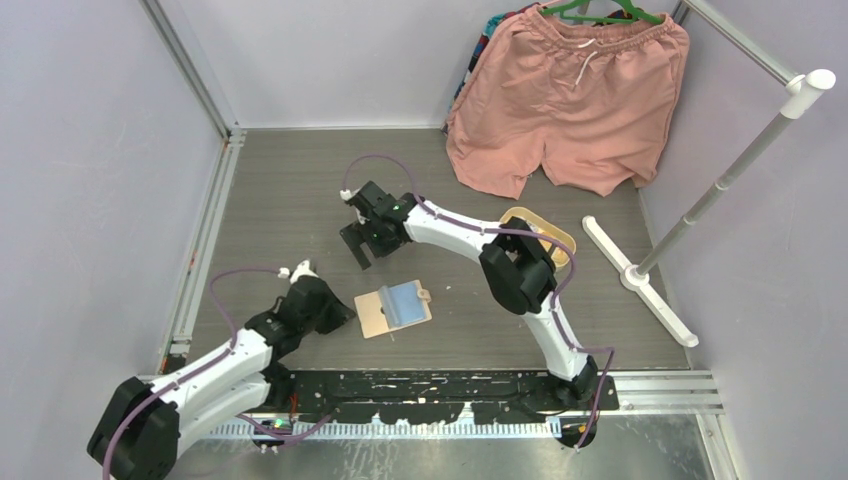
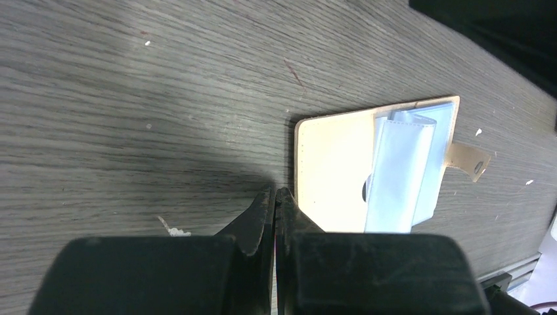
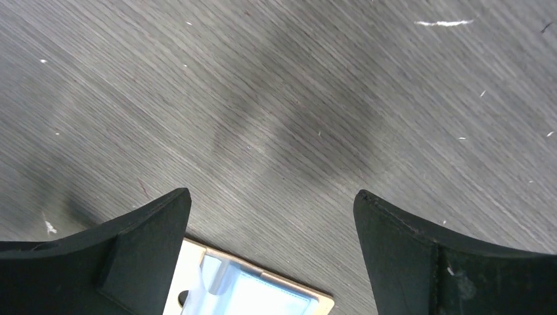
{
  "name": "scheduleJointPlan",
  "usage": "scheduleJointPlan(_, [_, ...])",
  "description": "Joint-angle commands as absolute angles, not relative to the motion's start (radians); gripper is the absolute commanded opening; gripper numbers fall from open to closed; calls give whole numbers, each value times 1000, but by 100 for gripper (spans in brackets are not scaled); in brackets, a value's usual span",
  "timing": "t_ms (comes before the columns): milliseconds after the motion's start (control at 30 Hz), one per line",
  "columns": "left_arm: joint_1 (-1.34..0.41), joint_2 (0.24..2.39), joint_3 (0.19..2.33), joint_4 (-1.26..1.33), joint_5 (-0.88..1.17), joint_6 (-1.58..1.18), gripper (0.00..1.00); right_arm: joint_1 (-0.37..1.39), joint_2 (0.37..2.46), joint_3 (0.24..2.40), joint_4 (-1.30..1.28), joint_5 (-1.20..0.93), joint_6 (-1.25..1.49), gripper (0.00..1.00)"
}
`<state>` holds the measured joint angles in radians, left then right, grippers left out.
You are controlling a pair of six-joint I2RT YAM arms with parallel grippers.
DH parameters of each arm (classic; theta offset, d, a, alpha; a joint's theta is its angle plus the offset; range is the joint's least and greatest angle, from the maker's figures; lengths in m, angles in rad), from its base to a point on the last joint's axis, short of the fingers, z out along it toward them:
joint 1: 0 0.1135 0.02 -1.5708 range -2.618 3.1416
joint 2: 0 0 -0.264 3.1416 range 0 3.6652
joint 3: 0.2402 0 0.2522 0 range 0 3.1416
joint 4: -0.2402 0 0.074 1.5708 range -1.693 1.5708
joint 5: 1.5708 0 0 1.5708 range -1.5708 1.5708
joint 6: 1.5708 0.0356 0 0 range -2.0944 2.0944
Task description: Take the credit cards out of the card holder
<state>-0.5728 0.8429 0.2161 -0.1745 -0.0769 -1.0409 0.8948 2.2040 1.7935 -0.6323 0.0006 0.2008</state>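
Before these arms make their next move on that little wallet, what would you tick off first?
1. The card holder lies open, pockets up: ok.
2. The right gripper is open for a grasp: ok.
3. The right gripper is lined up over the holder: not ok. It sits past the far edge.
4. The left gripper is shut beside the holder's edge and pinning it down: cannot tell.
5. A card edge shows to pinch: cannot tell. Only the pale blue pockets show clearly.

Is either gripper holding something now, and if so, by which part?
Nothing is held. The left gripper is shut empty beside the card holder; the right gripper hangs open.
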Motion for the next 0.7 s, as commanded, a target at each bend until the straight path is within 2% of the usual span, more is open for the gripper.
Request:
scheduleJointPlan(0, [-570,806,204,-202,-80,-1051,0,878,2158,1857,-630,-21,174,100])
scheduleJointPlan(267, [-571,748,173,-116,21,-1042,0,939,1950,1731,-699,178,315,98])
scheduleJointPlan(500, [-570,817,143,15,102,-1048,0,1037,1918,1583,-744,291,478,84])
scheduleJointPlan(667, [-571,840,135,54,123,-1060,0,1097,1927,1521,-742,327,534,82])
